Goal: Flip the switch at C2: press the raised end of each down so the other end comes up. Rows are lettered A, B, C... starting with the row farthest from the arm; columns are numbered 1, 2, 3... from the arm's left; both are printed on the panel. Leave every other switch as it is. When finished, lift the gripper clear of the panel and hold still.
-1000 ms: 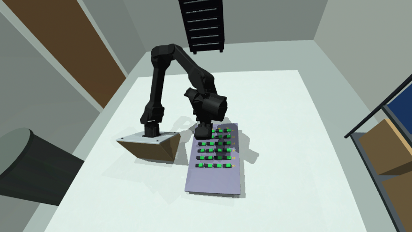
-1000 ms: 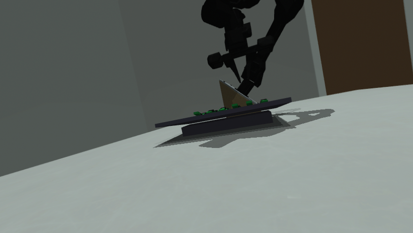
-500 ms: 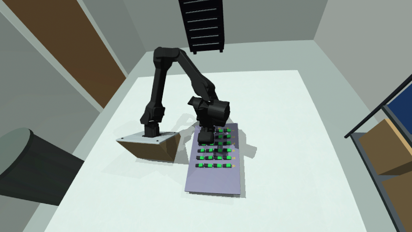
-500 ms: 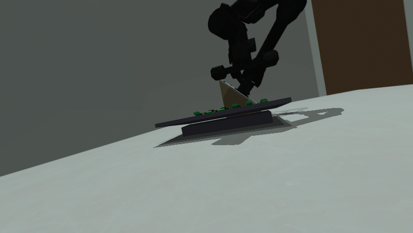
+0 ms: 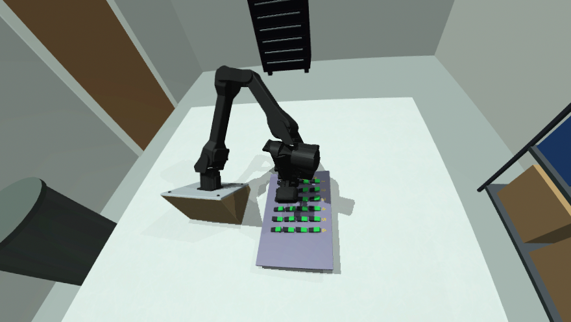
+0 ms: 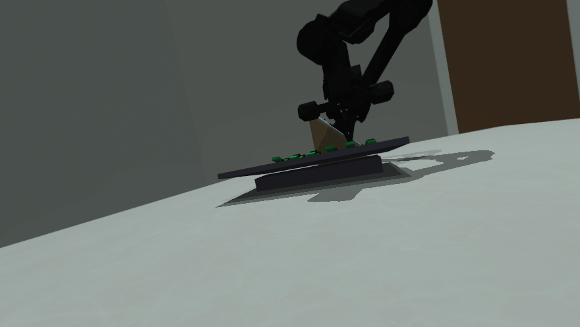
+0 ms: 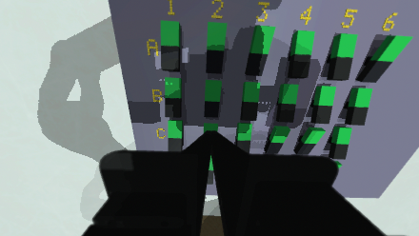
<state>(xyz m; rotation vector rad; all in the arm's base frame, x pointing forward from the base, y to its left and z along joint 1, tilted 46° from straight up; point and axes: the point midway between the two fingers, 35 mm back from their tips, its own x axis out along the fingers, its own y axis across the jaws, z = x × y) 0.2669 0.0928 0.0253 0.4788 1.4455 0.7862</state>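
Observation:
A lavender switch panel [image 5: 296, 252] [image 6: 260, 169] [image 7: 376, 157] lies on the white table, with several rows of green and black rocker switches. Yellow letters and numbers mark its rows and columns. My gripper [image 5: 286, 195] [image 6: 350, 138] [image 7: 210, 135] is shut, with nothing between the fingers. In the wrist view its joined tips point down at the C2 switch [image 7: 210, 127], of which only a green sliver shows above the tips. I cannot tell whether the tips touch it. C1 [image 7: 174, 132] and C3 [image 7: 244, 132] flank the tips. In the top view the gripper hides C2.
The arm's base stands on a wooden block [image 5: 207, 206] just left of the panel. A black shelf unit [image 5: 281, 36] stands at the back, a dark cylinder [image 5: 39, 232] at the left, and a rack with boxes [image 5: 531, 208] at the right.

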